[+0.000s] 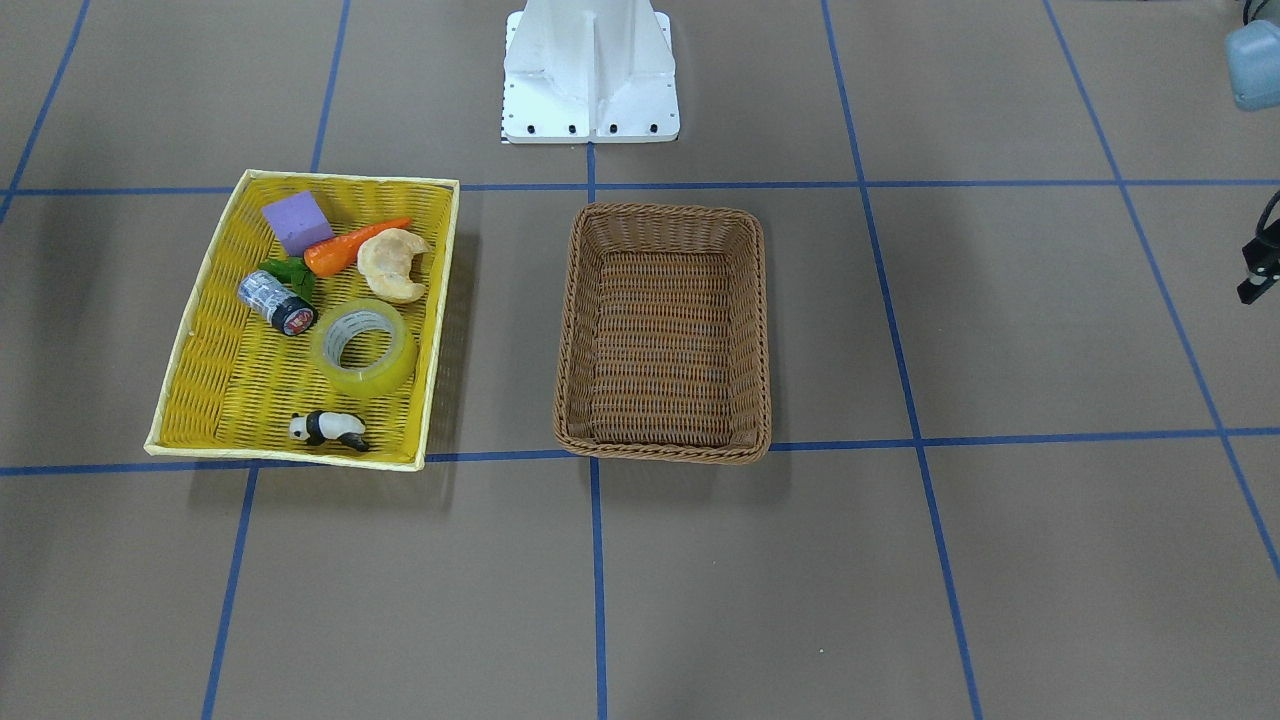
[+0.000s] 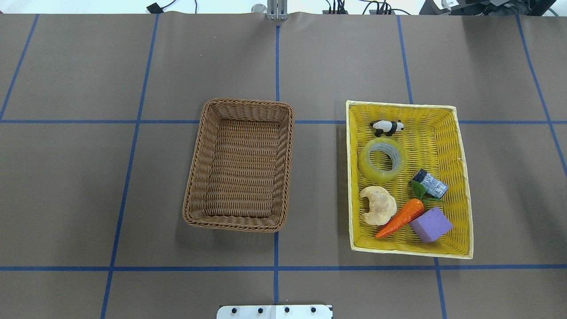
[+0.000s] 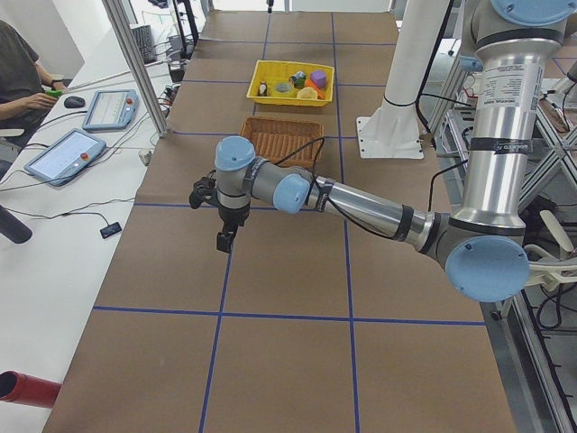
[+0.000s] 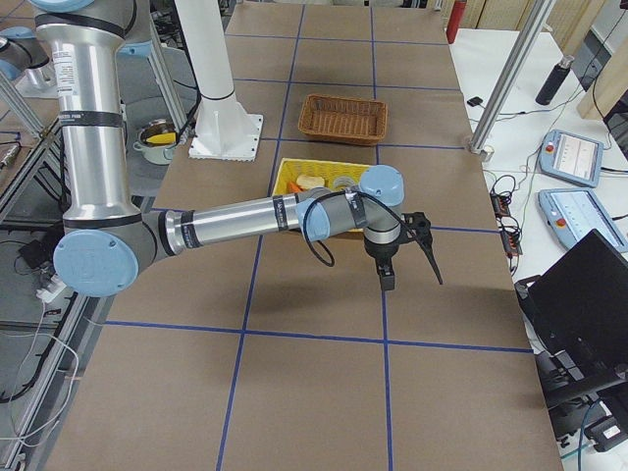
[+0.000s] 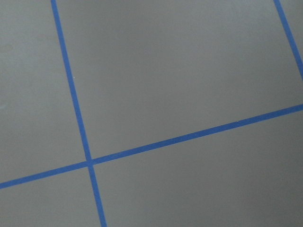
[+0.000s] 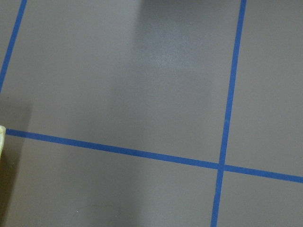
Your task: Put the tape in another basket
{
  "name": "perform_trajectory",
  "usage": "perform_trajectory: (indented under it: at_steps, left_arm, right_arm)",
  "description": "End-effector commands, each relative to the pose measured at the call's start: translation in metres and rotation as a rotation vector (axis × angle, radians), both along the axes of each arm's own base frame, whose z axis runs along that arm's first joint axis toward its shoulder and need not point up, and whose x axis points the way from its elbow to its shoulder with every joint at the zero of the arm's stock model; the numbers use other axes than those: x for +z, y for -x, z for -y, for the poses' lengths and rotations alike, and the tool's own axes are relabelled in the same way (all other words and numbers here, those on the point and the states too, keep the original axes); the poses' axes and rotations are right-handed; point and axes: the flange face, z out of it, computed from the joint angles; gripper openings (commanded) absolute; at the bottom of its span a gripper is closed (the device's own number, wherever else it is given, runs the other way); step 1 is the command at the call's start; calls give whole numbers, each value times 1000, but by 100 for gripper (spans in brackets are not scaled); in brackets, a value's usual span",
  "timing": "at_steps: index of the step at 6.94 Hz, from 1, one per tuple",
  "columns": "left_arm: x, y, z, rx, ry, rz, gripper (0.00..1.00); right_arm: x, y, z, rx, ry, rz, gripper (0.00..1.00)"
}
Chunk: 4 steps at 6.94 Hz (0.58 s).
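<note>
The tape (image 1: 390, 365) is a translucent yellow roll lying flat in the yellow woven tray (image 1: 215, 370), between a panda figure and a croissant; it also shows in the overhead view (image 2: 381, 176). The brown wicker basket (image 1: 660, 350) (image 2: 239, 164) stands beside the tray with nothing in it. My left gripper (image 3: 224, 236) hangs over bare table far from the basket; only a black part of it shows at the front view's edge (image 1: 1258, 270). My right gripper (image 4: 410, 273) hangs over the table beyond the tray. Both are open.
The tray (image 2: 438, 146) also holds a panda figure (image 2: 387, 127), a croissant (image 2: 378, 204), a carrot (image 2: 401, 217), a purple block (image 2: 430, 224) and a silver cylinder (image 2: 429, 183). The white robot base (image 1: 590, 80) stands behind the containers. Both wrist views show brown table with blue lines.
</note>
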Motion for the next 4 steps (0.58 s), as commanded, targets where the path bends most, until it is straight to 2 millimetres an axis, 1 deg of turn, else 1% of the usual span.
perform_trajectory:
  at_steps: [1,2,3,4]
  left_arm:
    - [4,3,10,-24,23,0,98]
    - [10,4,6,-29,36,1,98]
    - [18,4,2,-29,50,1,98]
    - [16,4,1,-34,51,0,98]
  right_arm:
    - [6,-1,-6,2,7,-4,100]
    - [4,-1,-4,6,6,-3,100]
    - [6,-1,-6,12,14,-1,100]
    - [8,1,-8,8,20,7,100]
